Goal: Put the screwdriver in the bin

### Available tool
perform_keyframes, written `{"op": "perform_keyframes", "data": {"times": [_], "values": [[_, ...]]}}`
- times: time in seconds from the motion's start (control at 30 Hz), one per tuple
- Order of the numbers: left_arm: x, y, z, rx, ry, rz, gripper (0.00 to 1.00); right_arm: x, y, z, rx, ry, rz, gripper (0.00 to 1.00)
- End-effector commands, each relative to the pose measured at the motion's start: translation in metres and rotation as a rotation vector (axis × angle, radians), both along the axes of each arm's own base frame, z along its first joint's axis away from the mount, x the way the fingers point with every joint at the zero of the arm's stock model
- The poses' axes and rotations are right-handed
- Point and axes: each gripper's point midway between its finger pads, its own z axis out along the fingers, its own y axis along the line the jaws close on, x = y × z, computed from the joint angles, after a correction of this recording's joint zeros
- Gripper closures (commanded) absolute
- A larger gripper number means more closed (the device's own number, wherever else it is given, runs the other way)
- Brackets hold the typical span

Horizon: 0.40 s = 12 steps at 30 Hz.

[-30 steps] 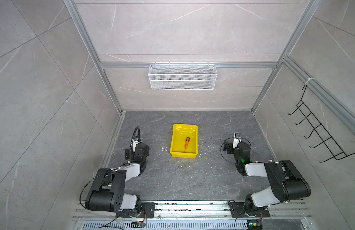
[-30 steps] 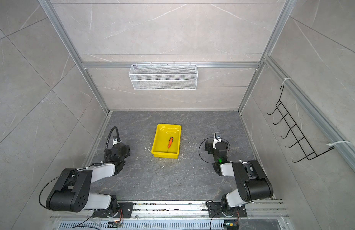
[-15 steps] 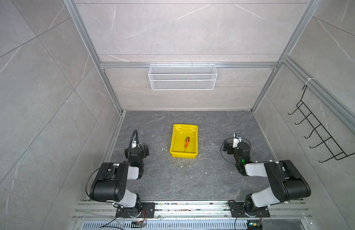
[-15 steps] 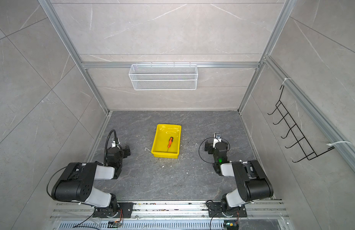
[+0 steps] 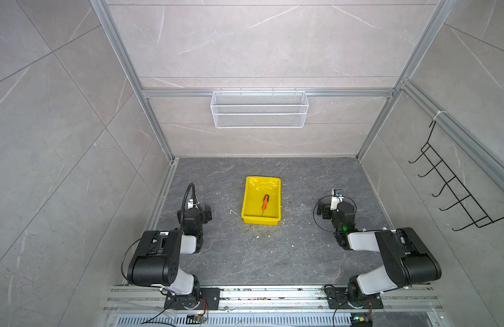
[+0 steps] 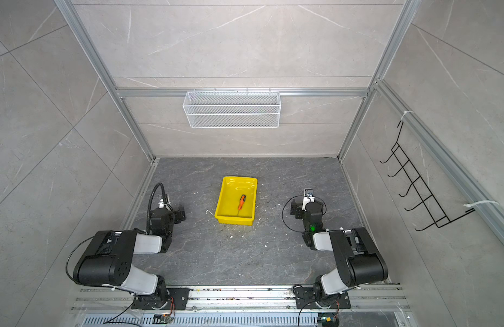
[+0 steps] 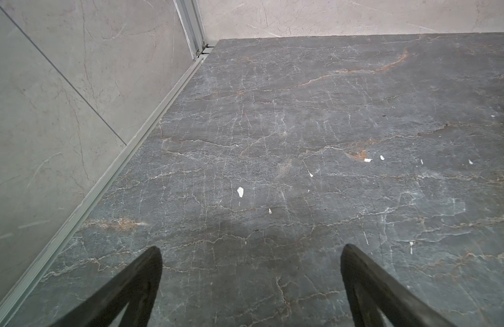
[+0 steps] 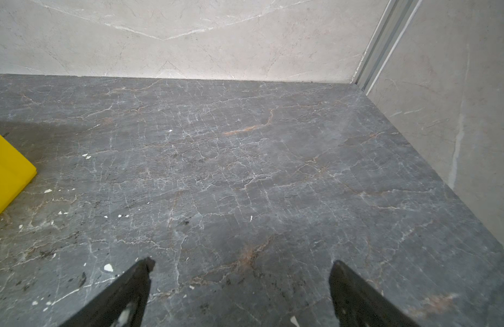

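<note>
Black left fingers (image 7: 137,283) spread wide, empty; right fingers (image 8: 129,288) likewise; screwdriver (image 5: 265,201) lying in bin (image 5: 260,221)

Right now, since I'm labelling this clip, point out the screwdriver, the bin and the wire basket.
screwdriver (image 5: 265,202), in a top view, on its orange handle.
bin (image 5: 260,221), in a top view, on its near wall.
wire basket (image 5: 259,113), in a top view, on its mesh front.

Note for you: left arm (image 5: 160,254) and right arm (image 5: 398,254) share black joint housings and white link shells. Thick black cable (image 5: 184,198) arcs off the left wrist; thin black wire loop (image 5: 314,211) on the right. Green LED (image 5: 344,227) lit there. Left gripper (image 7: 251,249) fingers (image 7: 137,283) black, tapered, possibly rubber-faced.
</note>
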Motion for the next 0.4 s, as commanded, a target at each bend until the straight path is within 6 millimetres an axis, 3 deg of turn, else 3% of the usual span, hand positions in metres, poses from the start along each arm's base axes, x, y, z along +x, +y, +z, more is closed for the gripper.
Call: {"op": "perform_keyframes", "data": {"times": [0.0,0.37], "values": [[0.0105,0.0000,0.0190,-0.007,-0.066,-0.002,0.00,0.0022,0.0014,0.0043,-0.002,-0.018,0.010,0.01],[0.0103,0.0005,0.0186,-0.009,-0.065,-0.001,0.00,0.0020,0.0018,0.0041,-0.003,-0.016,0.012,0.01]]}}
